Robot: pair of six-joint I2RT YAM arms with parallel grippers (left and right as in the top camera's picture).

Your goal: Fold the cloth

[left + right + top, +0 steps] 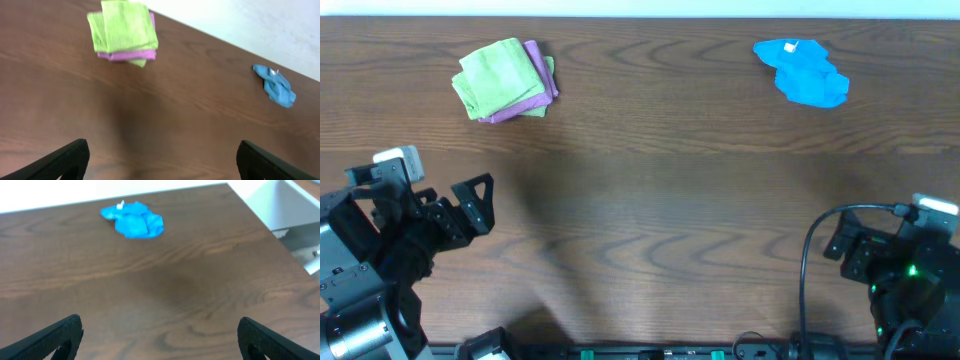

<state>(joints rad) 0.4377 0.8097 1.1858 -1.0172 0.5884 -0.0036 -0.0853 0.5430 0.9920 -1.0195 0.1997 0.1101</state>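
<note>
Two tools: left tool and right tool both standing spread wide, pinching nothing, hanging high near the front edge of the worktop.
Place of the cloth: the cloth lying at the far left of the worktop, well apart from both tools, sitting on top of the purple-pink cloth.
Look of the cloth: showing light lime green, soft and fuzzy; seeming folded into a small thick square; edges not quite lining up, with a bit of green sticking out at the side.
Step in hand: likely either resting after the fold or getting ready to reach out; not being able to tell which.
Doing it well: reaching with the left tool, being the nearer one; coming down slowly on a green corner; pinching only the green layers, never the purple-pink one under them; lifting the corner low and laying it over to meet the far edge; patting it flat.
Taking care: not dragging the purple-pink cloth along; leaving the blue cloth alone at the far right.
</note>
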